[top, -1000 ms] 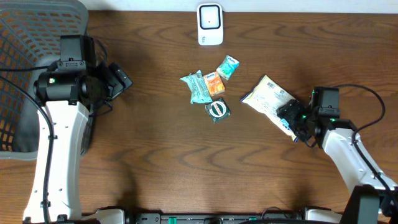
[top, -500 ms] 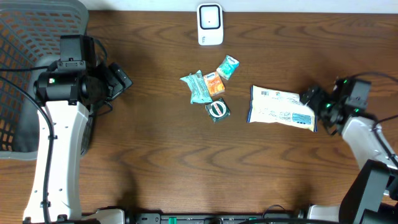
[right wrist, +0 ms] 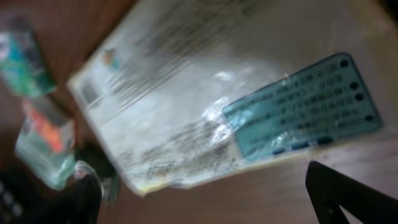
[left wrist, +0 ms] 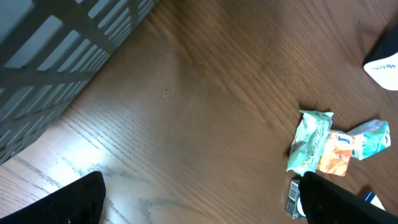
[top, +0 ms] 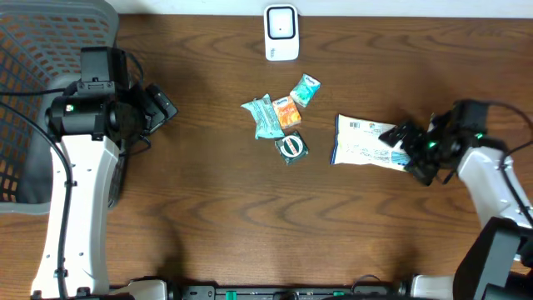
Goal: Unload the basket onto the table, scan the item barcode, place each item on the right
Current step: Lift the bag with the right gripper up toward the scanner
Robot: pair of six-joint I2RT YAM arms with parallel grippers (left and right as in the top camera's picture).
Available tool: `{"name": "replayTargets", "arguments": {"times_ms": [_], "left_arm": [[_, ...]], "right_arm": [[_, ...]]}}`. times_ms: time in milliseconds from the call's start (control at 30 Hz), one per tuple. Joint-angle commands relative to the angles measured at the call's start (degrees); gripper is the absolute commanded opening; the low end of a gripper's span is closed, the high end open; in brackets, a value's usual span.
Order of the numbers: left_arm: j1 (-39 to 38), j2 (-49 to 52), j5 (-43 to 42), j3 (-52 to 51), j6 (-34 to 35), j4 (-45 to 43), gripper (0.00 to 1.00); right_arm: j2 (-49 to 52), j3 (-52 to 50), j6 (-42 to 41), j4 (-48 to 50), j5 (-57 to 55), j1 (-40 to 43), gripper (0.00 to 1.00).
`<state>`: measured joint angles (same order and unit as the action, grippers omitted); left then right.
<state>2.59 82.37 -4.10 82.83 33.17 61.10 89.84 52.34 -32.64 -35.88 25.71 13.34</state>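
Wooden table (top: 208, 208): white packet (top: 362, 143) now lies flat, turned, well short of scanner (top: 281, 33). Right gripper (top: 405, 150) has just spread wide over it, holding nothing; left gripper (left wrist: 199, 180) wide, empty. We judge a regrasp necessary.

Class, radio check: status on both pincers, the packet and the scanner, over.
Left pincer open, empty. Right pincer open over packet end. Packet flat on table, away from scanner. Snacks left of it, not touching.

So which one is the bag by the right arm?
On the brown wooden table, look right of the central cluster of small colourful packets. The large flat white plastic bag lies alone there, far bigger, with a blue label.
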Motion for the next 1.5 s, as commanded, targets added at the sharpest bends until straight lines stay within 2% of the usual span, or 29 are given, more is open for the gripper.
{"name": "replayTargets", "arguments": {"times_ms": [0,100,267,433,633,800,933,967,1000,1033,1067,1267,1367,1467], "left_arm": [[0.28,0.07,0.7,-0.07,0.04,-0.07,0.98],[0.28,0.07,0.7,-0.07,0.07,-0.04,0.98],[0.28,0.07,0.72,-0.07,0.07,-0.04,0.98],[0.28,0.07,0.72,-0.07,0.07,-0.04,0.98],[0.28,0.07,0.7,-0.07,0.07,-0.04,0.98],[0.28,0.07,0.72,-0.07,0.07,-0.04,0.98],[0.28,0.07,0.72,-0.07,0.07,-0.04,0.98],[0.28,0.07,0.7,-0.07,0.07,-0.04,0.98],[0.28,0.07,0.72,-0.07,0.07,-0.04,0.98],[0.28,0.04,0.72,-0.07,0.04,-0.04,0.98],[0.28,0.07,0.7,-0.07,0.07,-0.04,0.98],[0.28,0.07,0.7,-0.07,0.07,-0.04,0.98],[0.28,0.07,0.72,-0.07,0.07,-0.04,0.98],[0.28,0.07,0.7,-0.07,0.07,-0.04,0.98]], "right_arm": [[0.17,-6.4,-10.95,5.64,-2.19,-1.7,0.99],[0.17,-11.02,-18.99,12.44,-1.79,-2.89,0.99],[0.17,-15.15,-23.21,25.97,-2.73,-5.01,0.99],[0.24,-15.28,-28.33,29.33,-9.77,-5.64,0.99],[4.09,-15.28,-29.68,34.51,-12.04,-6.49,0.99],[12.63,-15.28,-29.42,45.22,-11.37,-7.63,0.98],[19.61,-15.26,-26.86,55.89,-5.4,-7.67,0.66],[21.03,-15.26,-26.03,57.96,-4.17,-7.67,0.62],[21.64,-15.26,-25.51,58.71,-3.87,-7.67,0.57],[22.29,-15.26,-24.68,59.08,-3.26,-7.67,0.47],[22.71,-15.23,-23.26,59.01,-3.17,-7.67,0.41],[22.75,-15.21,-9.99,56.35,0.04,-7.61,0.01],[22.08,-15.08,-4.81,56.15,5.18,-7.19,0.01],[20.68,-14.51,-4.33,55.98,10.25,-6.73,0.01]]}}
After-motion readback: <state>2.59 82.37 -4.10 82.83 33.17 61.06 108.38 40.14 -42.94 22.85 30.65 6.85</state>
